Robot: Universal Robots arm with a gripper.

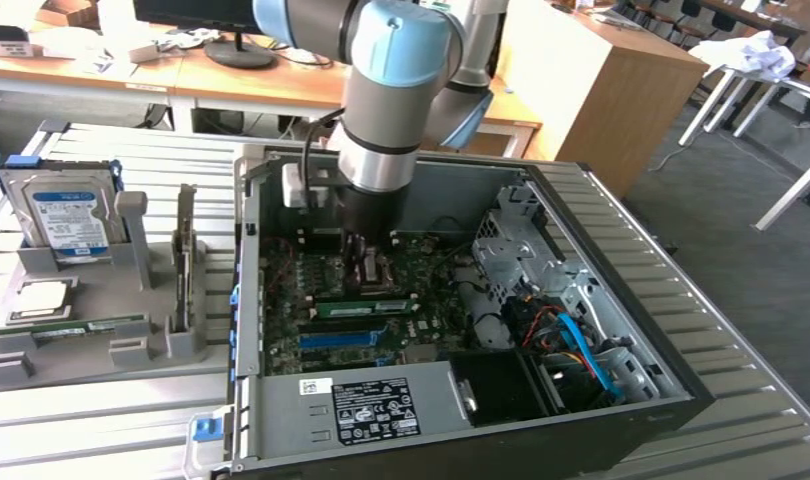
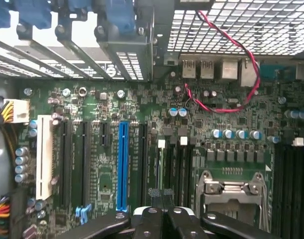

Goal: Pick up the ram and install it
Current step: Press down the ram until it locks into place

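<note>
Green stick: the ram (image 1: 361, 307) is seen inside the open computer case (image 1: 645, 400), standing on edge in a memory slot, with a pale sticker on one face.
Ram position: it is placed just beside the gripper's tip, on the side nearer the power supply (image 1: 365, 405). Whether it is fully seated in its slot cannot be told.
Gripper: the gripper (image 1: 368, 280) is lowered into the case over the board, its fingers (image 2: 151, 214) pressed together with nothing seen pinched between them.
Contact: the closed tip is held close above the board. Touch with the ram or the board cannot be confirmed.
Tray: a grey holder tray (image 1: 112, 365) is set to the exterior view's left of the case, with the hard drive (image 1: 61, 215) stood upright in it and a processor chip (image 1: 45, 297) laid flat. A further green strip (image 1: 78, 327) is laid there, and its kind cannot be told.
Step in hand: the picking up is judged done, and the seating of the ram in its slot is judged to be under way or just finished.
Next move calls for: an even, straight push along the stick's top edge is judged to be needed, with the closed fingers kept clear of the neighbouring capacitors and the processor socket (image 2: 231, 191).
</note>
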